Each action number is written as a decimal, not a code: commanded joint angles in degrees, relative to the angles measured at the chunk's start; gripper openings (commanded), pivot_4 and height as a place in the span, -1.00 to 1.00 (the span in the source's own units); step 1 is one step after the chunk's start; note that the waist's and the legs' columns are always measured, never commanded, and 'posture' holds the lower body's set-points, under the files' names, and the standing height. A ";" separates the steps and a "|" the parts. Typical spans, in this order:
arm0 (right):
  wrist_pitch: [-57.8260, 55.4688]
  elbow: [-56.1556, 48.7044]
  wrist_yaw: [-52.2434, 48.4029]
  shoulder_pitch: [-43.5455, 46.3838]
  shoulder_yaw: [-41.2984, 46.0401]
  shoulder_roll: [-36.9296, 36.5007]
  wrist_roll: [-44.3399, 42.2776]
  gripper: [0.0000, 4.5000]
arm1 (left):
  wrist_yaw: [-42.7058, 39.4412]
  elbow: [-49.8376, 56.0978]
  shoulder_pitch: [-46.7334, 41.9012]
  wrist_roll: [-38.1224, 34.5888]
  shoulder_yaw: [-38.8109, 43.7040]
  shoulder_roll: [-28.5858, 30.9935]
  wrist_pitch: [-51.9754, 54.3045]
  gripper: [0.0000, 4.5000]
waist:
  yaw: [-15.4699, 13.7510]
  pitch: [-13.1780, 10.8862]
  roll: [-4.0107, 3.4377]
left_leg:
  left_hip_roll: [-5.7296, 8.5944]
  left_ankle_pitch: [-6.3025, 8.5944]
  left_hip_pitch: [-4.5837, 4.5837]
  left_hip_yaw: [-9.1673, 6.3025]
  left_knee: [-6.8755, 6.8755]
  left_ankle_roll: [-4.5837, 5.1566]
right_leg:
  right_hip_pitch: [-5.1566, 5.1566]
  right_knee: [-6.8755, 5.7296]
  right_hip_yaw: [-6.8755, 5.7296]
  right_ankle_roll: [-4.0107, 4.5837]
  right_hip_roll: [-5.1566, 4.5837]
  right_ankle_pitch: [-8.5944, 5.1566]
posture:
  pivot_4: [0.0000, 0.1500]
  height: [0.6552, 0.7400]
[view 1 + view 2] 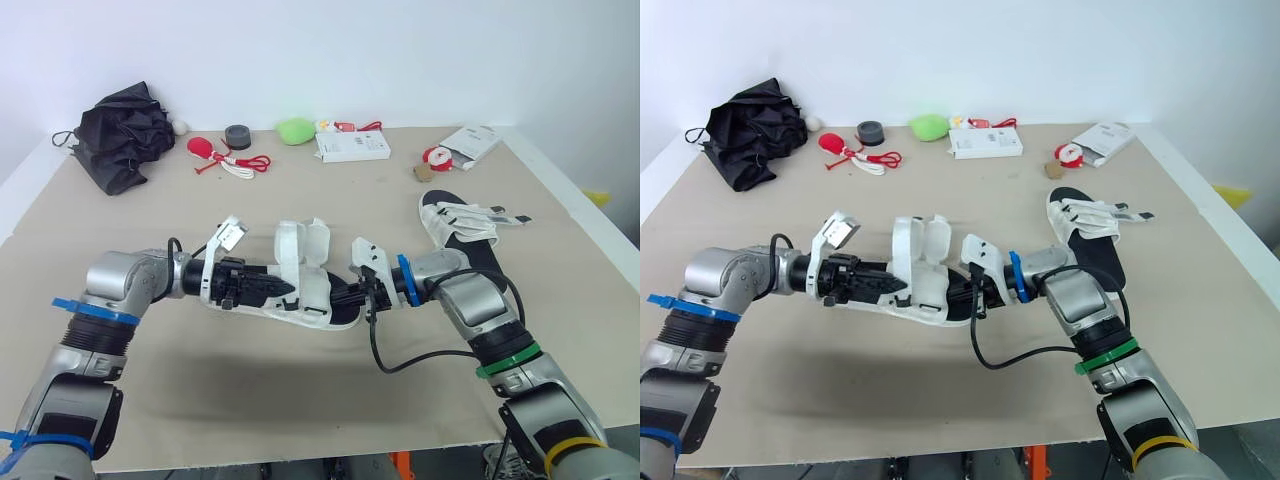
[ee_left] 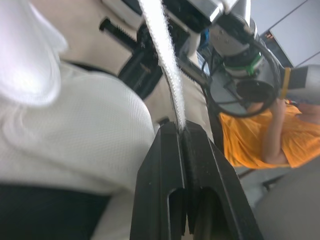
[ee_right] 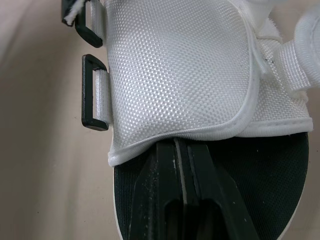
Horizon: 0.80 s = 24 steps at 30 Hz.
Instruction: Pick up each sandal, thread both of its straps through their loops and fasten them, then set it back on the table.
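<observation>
Right now I see first sandal (image 1: 305,272) mid-table (image 1: 300,400), between both grippers; cannot tell if sole touches tabletop. Left gripper (image 2: 181,129) at its 9 o'clock end, jaws clamped on white strap (image 2: 167,65), which runs straight away from the tips. Right gripper (image 3: 181,142) at 3 o'clock end, jaws pressed together, tips hidden under edge of white mesh upper (image 3: 175,70) over black footbed. 2 black loops (image 3: 93,92) beside upper. Second sandal (image 1: 462,228) lies flat at 2 o'clock, well apart, strap ends sticking toward 3 o'clock.

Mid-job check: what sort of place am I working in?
Likely a lab or test workspace: a beige-covered table against a bare white wall, with scattered props like a black umbrella.
</observation>
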<state>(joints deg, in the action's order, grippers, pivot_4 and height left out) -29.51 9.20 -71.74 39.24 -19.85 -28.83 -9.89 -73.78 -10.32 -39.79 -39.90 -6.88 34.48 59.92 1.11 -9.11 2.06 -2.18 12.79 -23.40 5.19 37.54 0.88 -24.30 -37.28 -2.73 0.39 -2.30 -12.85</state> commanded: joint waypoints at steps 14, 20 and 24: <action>-0.40 2.33 0.07 -0.99 -2.09 -0.71 1.80 -1.00 | -1.01 0.44 -1.79 0.11 0.40 1.02 -0.40 -0.99 | 0.05 0.00 0.00 | 0.00 0.00 0.02 0.02 -0.01 0.00 | 0.00 0.00 0.03 0.00 0.01 0.00 | 1.00 1.00; -0.17 2.36 -0.04 -1.19 -2.31 -0.93 2.09 -1.00 | -1.85 0.85 -1.71 -0.29 -0.47 1.64 1.08 -0.99 | 0.00 0.00 0.00 | 0.01 -0.01 0.02 0.02 0.02 -0.01 | 0.01 0.00 0.02 0.05 0.00 0.06 | 1.00 1.00; -0.15 2.48 0.01 -0.96 -2.38 -0.88 2.20 -1.00 | -3.15 1.04 -1.07 0.69 -2.74 3.61 2.33 -0.99 | 0.00 0.01 0.00 | 0.01 -0.01 0.01 0.01 0.01 0.00 | 0.01 0.00 0.02 0.06 0.02 0.05 | 1.00 1.00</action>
<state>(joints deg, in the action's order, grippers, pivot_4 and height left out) -28.75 9.73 -72.04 39.35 -20.17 -28.94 -9.86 -75.85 -10.70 -40.73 -39.65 -9.26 37.18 61.82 1.11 -9.10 2.06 -2.17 12.79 -23.38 5.20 37.55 0.88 -24.29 -37.28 -2.71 0.45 -2.29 -12.81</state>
